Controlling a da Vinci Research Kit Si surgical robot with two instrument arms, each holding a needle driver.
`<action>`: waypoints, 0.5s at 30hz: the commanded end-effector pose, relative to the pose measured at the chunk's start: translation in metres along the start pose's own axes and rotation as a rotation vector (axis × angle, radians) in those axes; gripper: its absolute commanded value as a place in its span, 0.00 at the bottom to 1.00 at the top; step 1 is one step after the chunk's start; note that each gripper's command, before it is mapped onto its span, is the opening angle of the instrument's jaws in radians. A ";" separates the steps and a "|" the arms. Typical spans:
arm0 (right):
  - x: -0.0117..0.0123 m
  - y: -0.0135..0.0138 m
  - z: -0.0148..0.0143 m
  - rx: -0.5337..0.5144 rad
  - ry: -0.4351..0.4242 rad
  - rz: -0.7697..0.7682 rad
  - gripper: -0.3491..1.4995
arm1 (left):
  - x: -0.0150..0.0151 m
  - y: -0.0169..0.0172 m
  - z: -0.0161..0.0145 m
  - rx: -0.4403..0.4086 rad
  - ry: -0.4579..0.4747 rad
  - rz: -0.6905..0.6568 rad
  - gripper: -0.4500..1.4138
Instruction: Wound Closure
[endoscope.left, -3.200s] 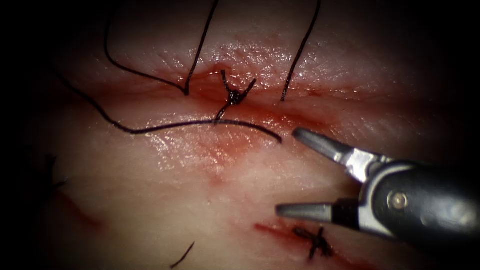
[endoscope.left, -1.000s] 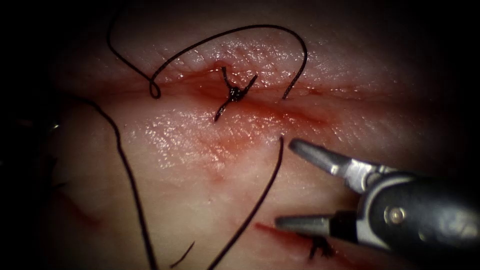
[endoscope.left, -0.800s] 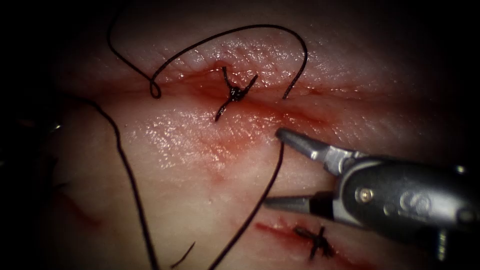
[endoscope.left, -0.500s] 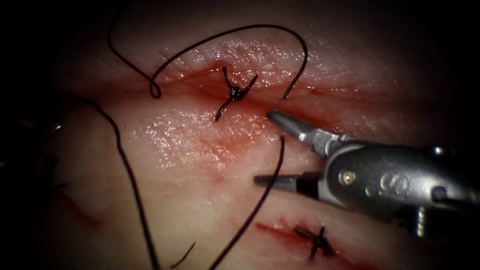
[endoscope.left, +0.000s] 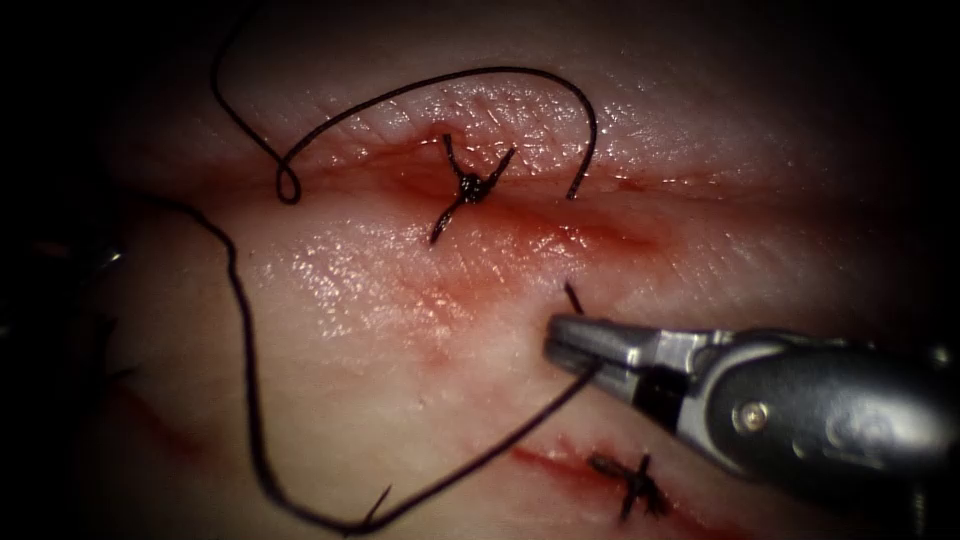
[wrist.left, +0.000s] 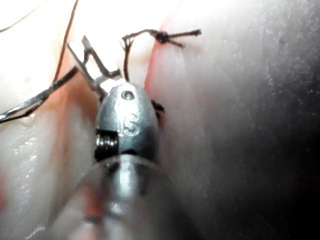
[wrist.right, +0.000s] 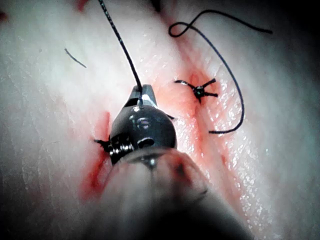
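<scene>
My right tool (endoscope.left: 572, 350) lies just below the cut (endoscope.left: 600, 232), jaws shut on the dark thread (endoscope.left: 470, 462) near where it comes out of the skin. A short stretch runs from the jaws up into the skin. From the grip the thread sweeps down and left, then up the left side. A second thread loop (endoscope.left: 480, 76) arches over a tied knot (endoscope.left: 468, 187) on the cut. In the right wrist view the same tool (wrist.right: 140, 93) pinches the thread (wrist.right: 119, 37). In the left wrist view my left tool (wrist.left: 89, 56) is shut on the silvery needle (wrist.left: 35, 101) near one end, above the tissue.
A finished stitch with cut ends (endoscope.left: 630, 482) sits on a second red line just under the right tool's shaft. A loose thread scrap (endoscope.left: 375, 500) lies on the tissue (endoscope.left: 360, 380). Red fluid wets the cut around the knot (wrist.right: 200, 91).
The right tool moved down over the thread near where it comes out of the skin and its jaws went from wide open to shut on it. The thread below now bends toward the grip.
</scene>
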 end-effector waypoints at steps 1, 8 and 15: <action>0.0024 -0.0015 0.0007 0.038 -0.006 -0.012 0.00 | -0.0006 0.0004 0.0005 -0.002 0.001 0.000 0.00; 0.0103 -0.0063 -0.0006 0.172 -0.019 -0.097 0.00 | -0.0006 0.0005 0.0005 -0.001 0.001 0.000 0.00; 0.0133 -0.0085 -0.0017 0.222 -0.017 -0.127 0.00 | -0.0006 0.0005 0.0005 0.001 -0.001 0.001 0.00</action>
